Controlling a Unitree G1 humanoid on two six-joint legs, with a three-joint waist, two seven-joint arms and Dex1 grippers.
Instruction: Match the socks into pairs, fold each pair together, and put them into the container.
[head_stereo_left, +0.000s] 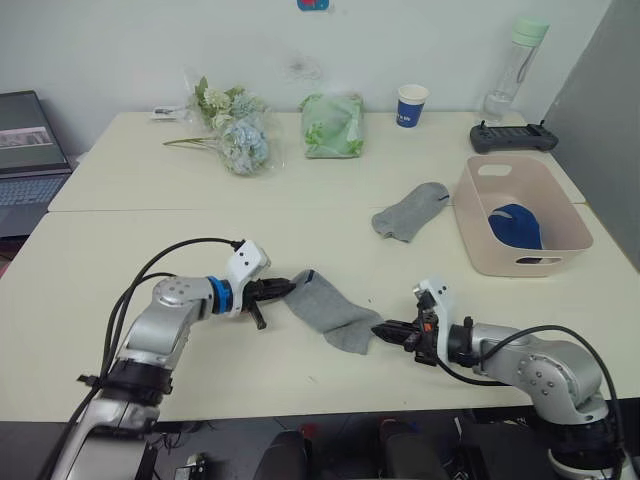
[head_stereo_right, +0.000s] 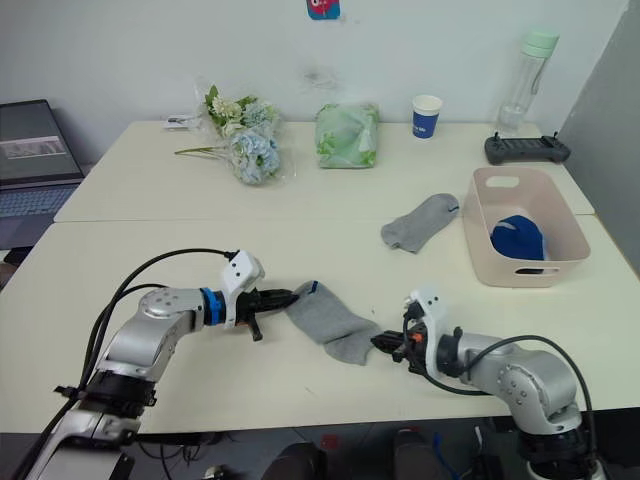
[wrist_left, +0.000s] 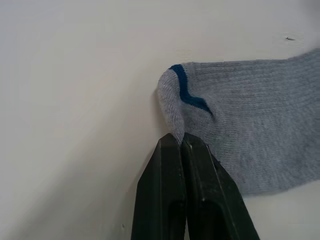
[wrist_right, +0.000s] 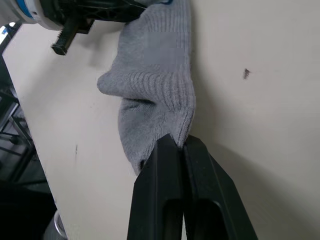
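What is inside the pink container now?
The pink container holds blue fabric, likely folded socks. How many cannot be told, and its near wall hides part of the floor.

Both eye views look forward and down from the head over the whole worktop (head_stereo_left: 150, 260), sharing almost the same scene. Each wrist camera looks along its own closed fingers, very near the grey sock (wrist_left: 260, 130), which both share.
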